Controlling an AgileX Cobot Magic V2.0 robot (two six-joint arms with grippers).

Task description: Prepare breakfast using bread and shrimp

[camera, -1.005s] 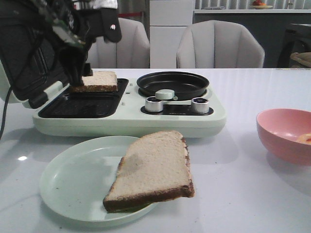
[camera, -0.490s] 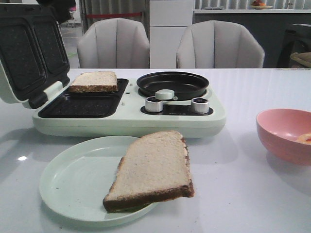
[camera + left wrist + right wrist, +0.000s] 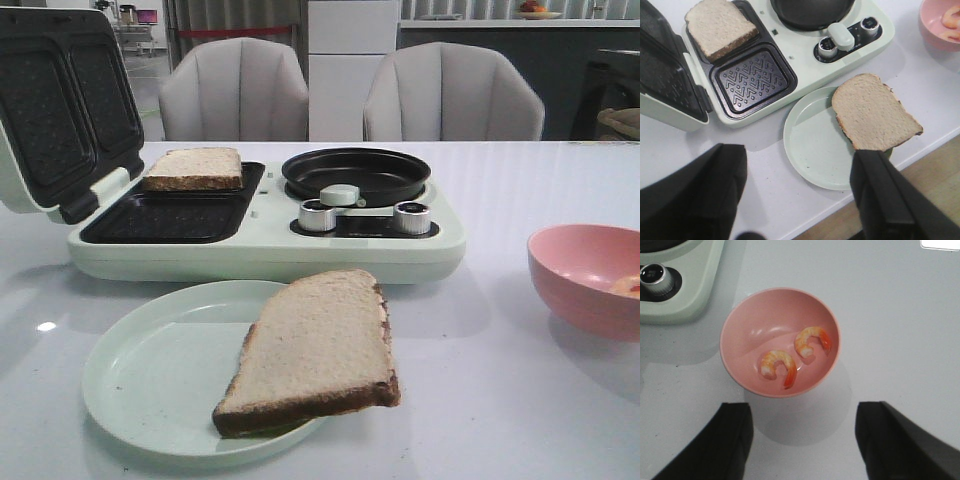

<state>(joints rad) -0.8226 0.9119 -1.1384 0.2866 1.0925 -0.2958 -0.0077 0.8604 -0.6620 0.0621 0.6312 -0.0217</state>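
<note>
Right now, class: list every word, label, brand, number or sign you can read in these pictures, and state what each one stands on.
No text can be read in any view.
The breakfast maker shows no brand or label.
Its two knobs show no numbers or marks that can be read.
The pink bowl, the plate and the bread are unmarked.

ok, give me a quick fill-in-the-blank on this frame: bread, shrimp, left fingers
1. The pink bowl holds ____ shrimp.
2. One bread slice lies in the sandwich maker; the other bread slice overhangs the ____.
3. The compartment beside the loaded one is ____.
4. The left fingers are spread and hold ____.

Missing: two; plate; empty; nothing
</note>
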